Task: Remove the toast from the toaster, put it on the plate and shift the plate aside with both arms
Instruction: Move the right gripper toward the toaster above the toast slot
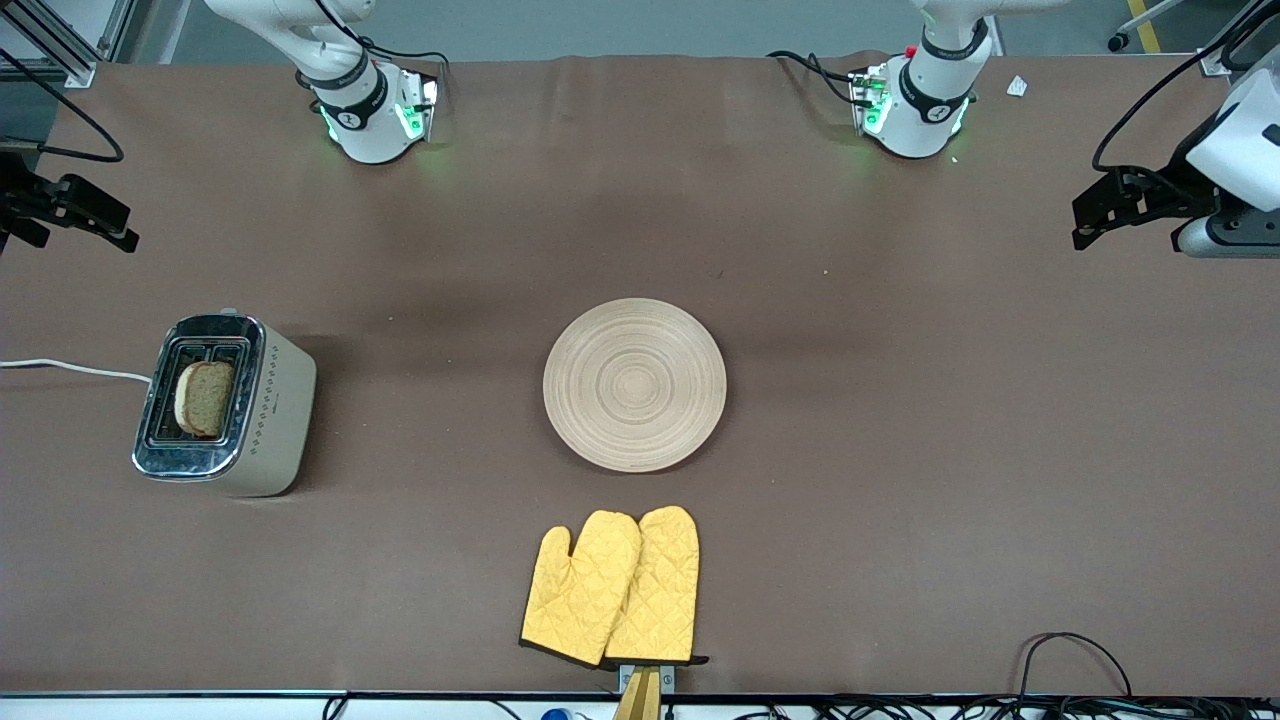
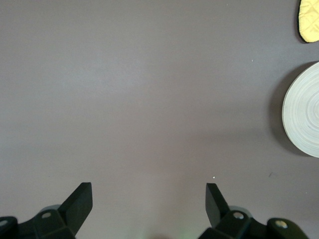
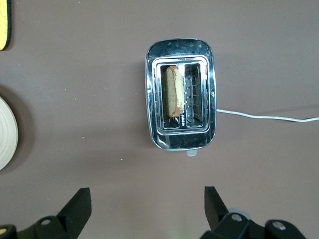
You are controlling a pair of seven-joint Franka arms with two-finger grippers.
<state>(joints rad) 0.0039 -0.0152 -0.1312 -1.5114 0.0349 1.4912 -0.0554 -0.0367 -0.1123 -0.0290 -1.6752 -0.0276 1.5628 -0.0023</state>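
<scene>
The toast (image 1: 205, 398) stands upright in one slot of the chrome and beige toaster (image 1: 283, 400) at the right arm's end of the table; the right wrist view shows it edge-on (image 3: 173, 92) in the toaster (image 3: 180, 137). The round wooden plate (image 1: 635, 385) lies bare at mid-table. My right gripper (image 1: 105, 225) is open and empty, up in the air over the table near the toaster, as its wrist view (image 3: 148, 201) shows. My left gripper (image 1: 1095, 215) is open and empty over bare table at the left arm's end, as its wrist view (image 2: 149, 199) shows. The plate's edge shows there (image 2: 304, 109).
Two yellow quilted oven mitts (image 1: 615, 590) lie nearer to the front camera than the plate, at the table's edge. A white cord (image 1: 70, 368) runs from the toaster off the right arm's end of the table. Cables (image 1: 1070, 660) lie at the front edge toward the left arm's end.
</scene>
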